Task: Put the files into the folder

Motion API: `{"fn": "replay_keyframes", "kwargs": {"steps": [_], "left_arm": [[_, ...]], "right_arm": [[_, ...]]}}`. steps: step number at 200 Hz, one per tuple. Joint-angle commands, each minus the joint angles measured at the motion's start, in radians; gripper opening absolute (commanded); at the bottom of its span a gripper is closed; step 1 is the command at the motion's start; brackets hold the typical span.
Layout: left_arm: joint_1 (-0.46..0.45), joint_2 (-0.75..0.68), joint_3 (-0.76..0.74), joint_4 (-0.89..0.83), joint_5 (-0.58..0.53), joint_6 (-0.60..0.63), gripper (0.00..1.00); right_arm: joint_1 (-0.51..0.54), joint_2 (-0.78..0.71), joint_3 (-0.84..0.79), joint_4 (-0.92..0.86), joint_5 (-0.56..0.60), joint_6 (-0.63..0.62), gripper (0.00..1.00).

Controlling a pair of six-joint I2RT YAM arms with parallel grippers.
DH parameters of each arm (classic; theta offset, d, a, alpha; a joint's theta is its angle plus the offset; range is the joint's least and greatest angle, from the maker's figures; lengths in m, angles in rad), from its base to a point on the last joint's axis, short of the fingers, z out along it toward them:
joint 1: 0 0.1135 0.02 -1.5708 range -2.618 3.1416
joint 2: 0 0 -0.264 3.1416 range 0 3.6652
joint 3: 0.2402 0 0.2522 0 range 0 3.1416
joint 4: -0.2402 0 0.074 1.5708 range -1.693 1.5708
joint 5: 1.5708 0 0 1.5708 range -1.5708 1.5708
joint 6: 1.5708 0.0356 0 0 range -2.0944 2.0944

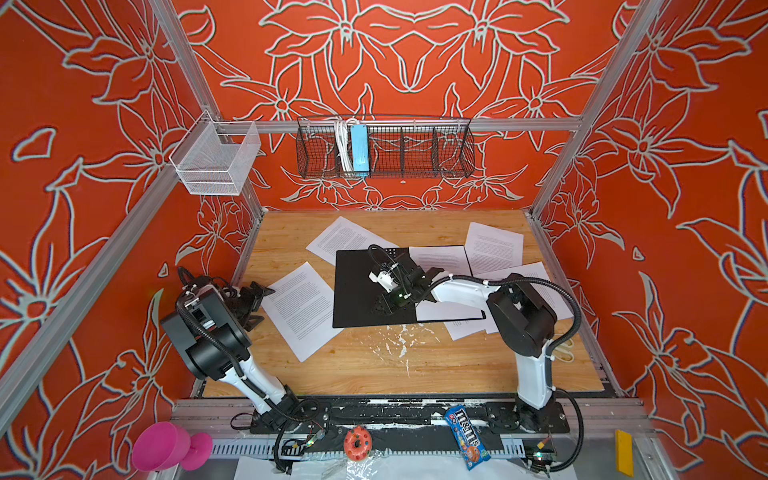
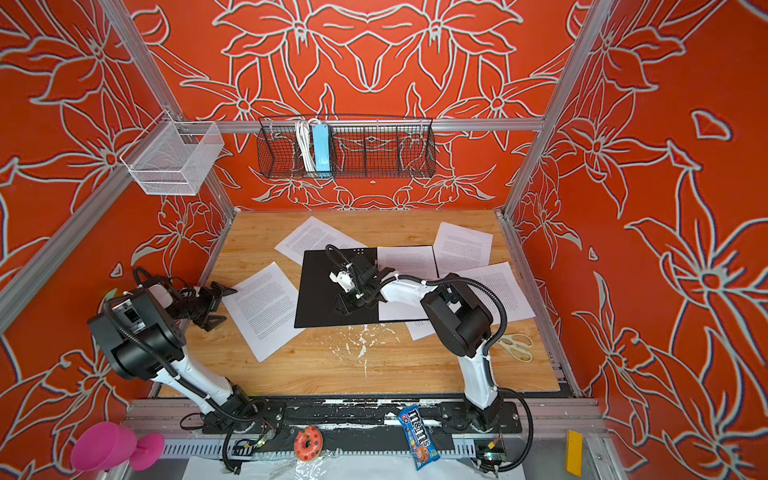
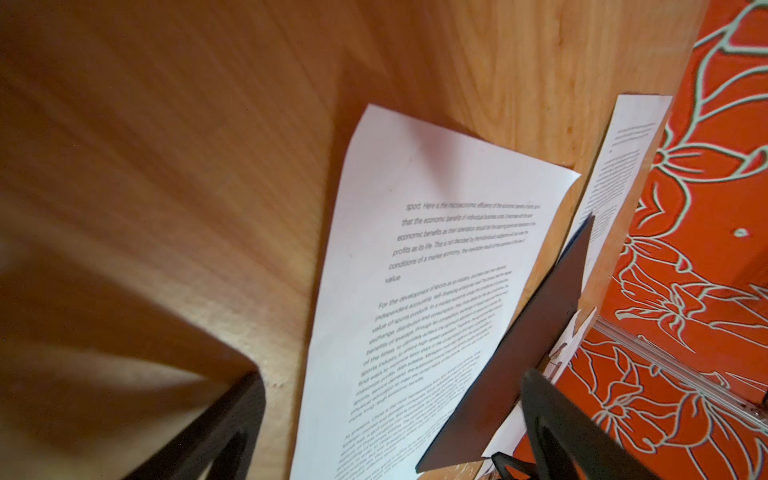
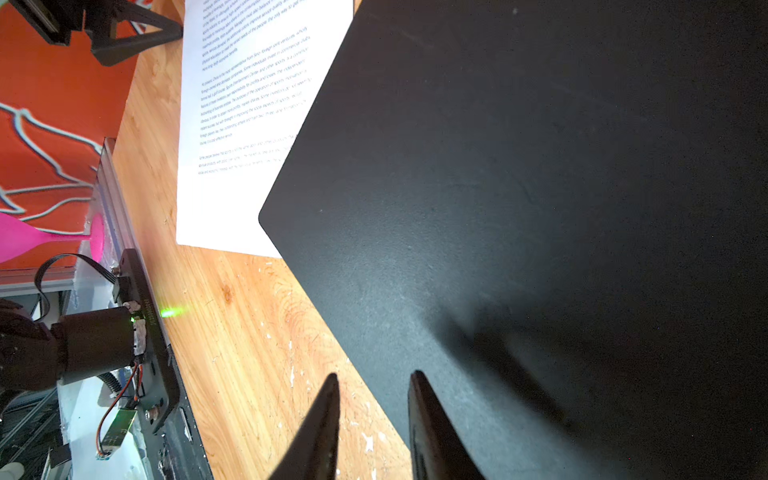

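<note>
The folder lies open in the middle of the table, black inside up. One printed sheet lies on its right half. More files lie loose: one at the left, one behind, two at the right. My right gripper hovers over the front edge of the folder's bare left half, jaws a little apart, nothing between them. My left gripper stands wide open at the left sheet's edge, holding nothing.
Scissors lie on the table beside the right arm. A black wire basket with a light-blue power strip hangs on the back rail, and a white mesh basket on the left rail. A candy bag, a toy donut and a pink goblet sit off the front edge.
</note>
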Motion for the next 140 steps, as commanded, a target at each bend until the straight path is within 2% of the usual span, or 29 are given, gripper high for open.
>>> {"fn": "replay_keyframes", "kwargs": {"steps": [1, 49, 80, 115, 140], "left_arm": [[0.010, 0.061, 0.002, -0.013, -0.016, 0.000, 0.96], [0.007, 0.105, 0.000, -0.001, 0.030, -0.013, 0.96], [0.003, 0.131, -0.004, 0.002, 0.109, -0.020, 0.94], [-0.016, 0.103, -0.020, 0.016, 0.194, -0.026, 0.94], [-0.045, 0.073, -0.020, -0.014, 0.190, -0.009, 0.93]], "right_arm": [[0.008, 0.018, 0.015, -0.013, -0.015, -0.010, 0.30], [0.010, 0.023, 0.020, -0.016, -0.022, -0.008, 0.29], [0.012, 0.027, 0.024, -0.020, -0.025, -0.007, 0.29], [0.013, 0.030, 0.027, -0.020, -0.033, -0.004, 0.29], [0.014, 0.029, 0.028, -0.018, -0.036, -0.002, 0.29]]}}
